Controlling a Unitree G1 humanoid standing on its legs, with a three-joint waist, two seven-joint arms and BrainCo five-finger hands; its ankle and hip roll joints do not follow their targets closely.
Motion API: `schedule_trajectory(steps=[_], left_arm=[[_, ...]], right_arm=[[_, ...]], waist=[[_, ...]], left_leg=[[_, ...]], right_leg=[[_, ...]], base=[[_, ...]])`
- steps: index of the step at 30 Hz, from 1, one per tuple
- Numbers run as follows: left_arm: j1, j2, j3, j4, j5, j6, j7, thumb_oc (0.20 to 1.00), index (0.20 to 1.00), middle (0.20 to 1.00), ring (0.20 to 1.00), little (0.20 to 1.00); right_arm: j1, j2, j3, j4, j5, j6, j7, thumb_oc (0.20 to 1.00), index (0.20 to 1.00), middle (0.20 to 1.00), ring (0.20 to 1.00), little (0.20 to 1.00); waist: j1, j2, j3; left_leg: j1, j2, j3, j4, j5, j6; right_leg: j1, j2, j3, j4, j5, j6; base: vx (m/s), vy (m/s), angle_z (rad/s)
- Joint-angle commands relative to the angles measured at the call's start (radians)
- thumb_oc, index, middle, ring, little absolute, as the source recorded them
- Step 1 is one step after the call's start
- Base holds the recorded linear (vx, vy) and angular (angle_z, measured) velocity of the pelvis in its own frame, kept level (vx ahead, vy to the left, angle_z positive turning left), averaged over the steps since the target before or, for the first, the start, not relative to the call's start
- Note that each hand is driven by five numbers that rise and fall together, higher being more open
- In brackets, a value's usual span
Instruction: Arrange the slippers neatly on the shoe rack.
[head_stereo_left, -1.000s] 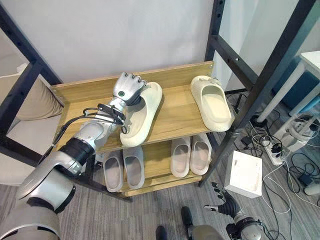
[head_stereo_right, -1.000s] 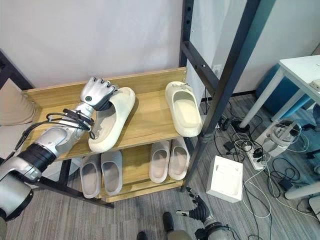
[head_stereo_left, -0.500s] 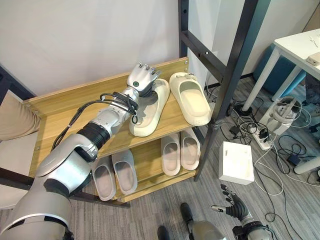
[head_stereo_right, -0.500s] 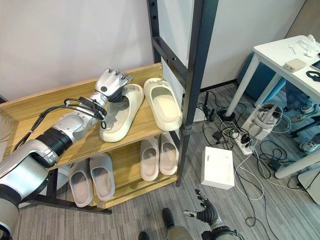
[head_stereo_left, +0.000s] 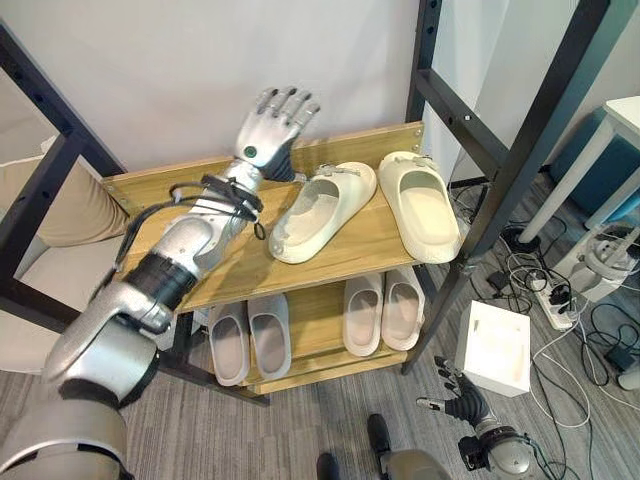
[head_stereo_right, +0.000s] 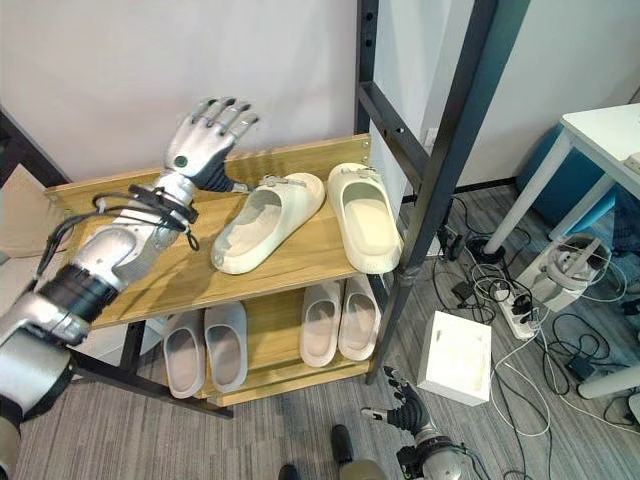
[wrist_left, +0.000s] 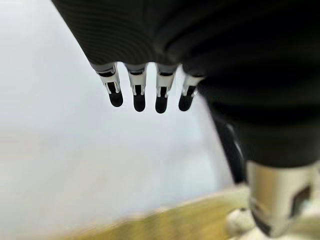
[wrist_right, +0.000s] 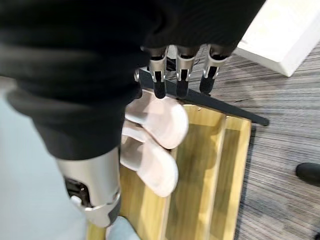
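**Left eye view: two cream slippers lying on the top shelf, left hand lifted clear**

In the left eye view the left cream slipper (head_stereo_left: 318, 209) is lying on the top shelf of the shoe rack (head_stereo_left: 225, 272), angled so that its heel is pointing toward the front of the shelf and its toe end is sitting just beyond the thumb side of the left hand (head_stereo_left: 268, 128). The right cream slipper (head_stereo_left: 421, 204) is lying straighter, just beside the first one on the side away from the fingers, with the two nearly touching at their toe ends. The left hand is hovering above the back edge of the shelf with its fingers (head_stereo_right: 222, 112) spread and released, holding nothing; the left wrist view is showing those fingertips (wrist_left: 139, 102) hanging straight against the pale wall (head_stereo_left: 200, 60).

On the lower shelf, two pairs of grey slippers are resting side by side: one pair (head_stereo_left: 248, 338) below the left forearm, the other pair (head_stereo_left: 383, 311) beneath the right cream slipper.

The right hand (head_stereo_left: 462, 404) is hanging low near the floor, its fingers loosely relaxed and empty; past its fingertips (wrist_right: 180, 88) the right wrist view is showing the lower shelf and one grey pair. A white box (head_stereo_left: 495, 347) is sitting on the floor just beyond the right hand, next to the black frame post (head_stereo_left: 500, 190).
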Motion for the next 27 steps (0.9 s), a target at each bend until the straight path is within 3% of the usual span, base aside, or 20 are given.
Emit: schedule_trajectory(steps=[1, 2, 4, 5, 6, 7, 15, 24, 27], left_arm=[[-0.050, -0.037, 0.072, 0.071, -0.347, -0.075, -0.023, 1.000, 1.000, 1.000, 1.000, 1.000], [-0.024, -0.058, 0.089, 0.076, -0.436, -0.088, -0.037, 1.000, 1.000, 1.000, 1.000, 1.000], [0.075, -0.118, 0.136, 0.067, -0.787, -0.143, -0.098, 1.000, 1.000, 1.000, 1.000, 1.000], [0.102, -0.133, 0.145, 0.060, -0.895, -0.157, -0.119, 1.000, 1.000, 1.000, 1.000, 1.000], [0.102, -0.132, 0.146, 0.059, -0.896, -0.157, -0.119, 1.000, 1.000, 1.000, 1.000, 1.000], [0.145, -0.143, 0.143, 0.045, -1.014, -0.158, -0.155, 1.000, 1.000, 1.000, 1.000, 1.000], [0.229, -0.188, 0.114, 0.005, -1.396, -0.132, -0.228, 1.000, 1.000, 1.000, 1.000, 1.000], [0.228, -0.265, 0.060, -0.059, -1.562, -0.118, -0.212, 1.000, 1.000, 1.000, 1.000, 1.000], [0.210, -0.329, 0.027, -0.063, -1.590, -0.109, -0.201, 1.000, 1.000, 1.000, 1.000, 1.000]], right_arm=[[0.017, 0.019, -0.025, -0.037, -0.009, -0.007, 0.005, 1.000, 1.000, 1.000, 1.000, 1.000], [0.012, 0.019, -0.024, -0.037, -0.013, -0.001, 0.005, 1.000, 1.000, 1.000, 1.000, 1.000], [-0.004, 0.022, -0.026, -0.052, -0.013, 0.014, 0.002, 1.000, 1.000, 1.000, 1.000, 1.000], [-0.006, 0.023, -0.027, -0.058, -0.013, 0.019, 0.000, 1.000, 1.000, 1.000, 1.000, 1.000], [-0.006, 0.023, -0.027, -0.058, -0.013, 0.020, 0.000, 1.000, 1.000, 1.000, 1.000, 1.000], [-0.011, 0.021, -0.022, -0.065, -0.011, 0.028, 0.002, 1.000, 1.000, 1.000, 1.000, 1.000], [-0.021, -0.001, 0.024, -0.086, -0.030, 0.053, 0.013, 1.000, 1.000, 1.000, 1.000, 1.000], [-0.036, -0.003, 0.060, -0.078, -0.028, 0.076, 0.002, 1.000, 1.000, 1.000, 1.000, 1.000], [-0.044, 0.000, 0.079, -0.069, -0.031, 0.085, -0.002, 1.000, 1.000, 1.000, 1.000, 1.000]], waist=[[0.005, -0.022, -0.031], [0.006, -0.022, -0.032], [0.014, -0.022, -0.033], [0.015, -0.023, -0.032], [0.015, -0.023, -0.034], [0.018, -0.024, -0.035], [0.015, -0.025, -0.030], [0.008, -0.025, -0.029], [0.002, -0.026, -0.030]], left_leg=[[0.047, 0.010, -0.031, 0.001, -0.160, 0.000], [0.047, 0.009, -0.034, 0.001, -0.159, 0.000], [0.045, 0.007, -0.041, 0.001, -0.156, 0.003], [0.048, 0.008, -0.041, 0.001, -0.158, 0.004], [0.044, 0.007, -0.041, 0.001, -0.155, 0.004], [0.042, 0.007, -0.041, 0.001, -0.154, 0.005], [0.040, 0.008, -0.035, 0.001, -0.156, 0.005], [0.039, 0.007, -0.029, 0.001, -0.155, 0.007], [0.041, 0.008, -0.027, 0.001, -0.156, 0.008]], right_leg=[[0.165, -0.056, 0.004, 0.001, -0.278, 0.082], [0.165, -0.056, 0.002, 0.001, -0.278, 0.081], [0.165, -0.058, -0.004, 0.001, -0.275, 0.081], [0.168, -0.057, -0.005, 0.001, -0.277, 0.081], [0.164, -0.058, -0.005, 0.001, -0.274, 0.081], [0.162, -0.058, -0.007, 0.001, -0.273, 0.080], [0.160, -0.058, -0.006, 0.001, -0.271, 0.081], [0.157, -0.058, 0.001, 0.001, -0.271, 0.081], [0.158, -0.059, 0.006, 0.001, -0.272, 0.080]], base=[[0.00, 0.012, 0.15], [0.00, 0.015, 0.14], [0.00, 0.019, 0.09], [0.00, 0.013, 0.06], [0.00, 0.012, 0.05], [-0.01, 0.015, 0.05], [0.00, 0.000, 0.00], [0.00, 0.000, 0.00], [-0.01, 0.009, -0.03]])
